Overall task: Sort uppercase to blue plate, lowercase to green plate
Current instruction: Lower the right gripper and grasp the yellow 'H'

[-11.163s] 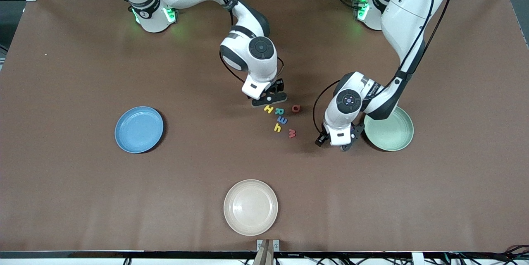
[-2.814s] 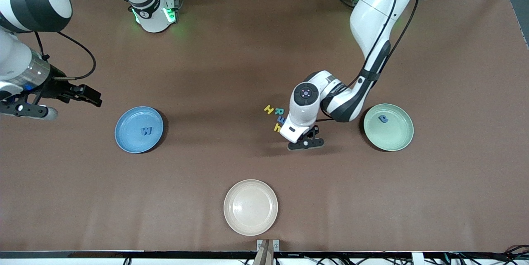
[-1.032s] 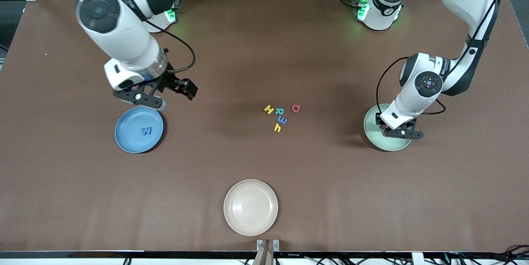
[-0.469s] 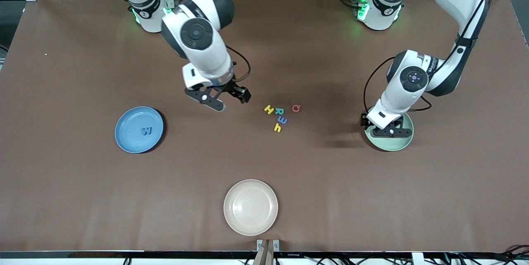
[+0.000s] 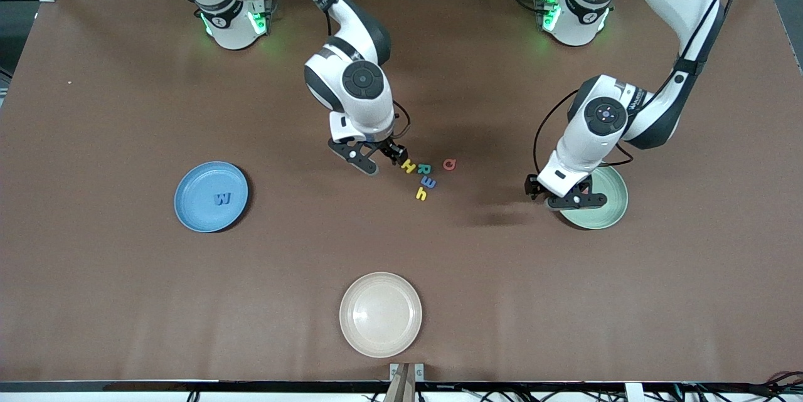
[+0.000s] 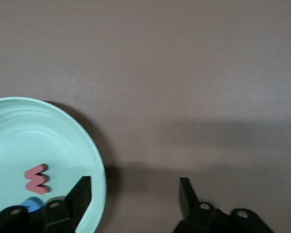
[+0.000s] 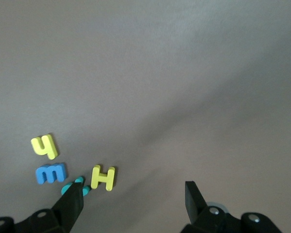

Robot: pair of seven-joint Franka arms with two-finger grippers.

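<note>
3 plates: blue plate w/ 1 letter, blue W; green plate w/ 2 – red m plus a blue piece, half hidden; cream plate.

5 letters mid-table: yellow H, green R, red Q, blue m, yellow h.

Right gripper just beside H, fingers apart. Left gripper at green plate's rim – fingers apart, nothing held.

A small dark blue letter W is lying in the round light-blue plastic plate. A red letter m is showing pink-red on the pale mint-green plate. The round cream plate is looking plain.
</note>
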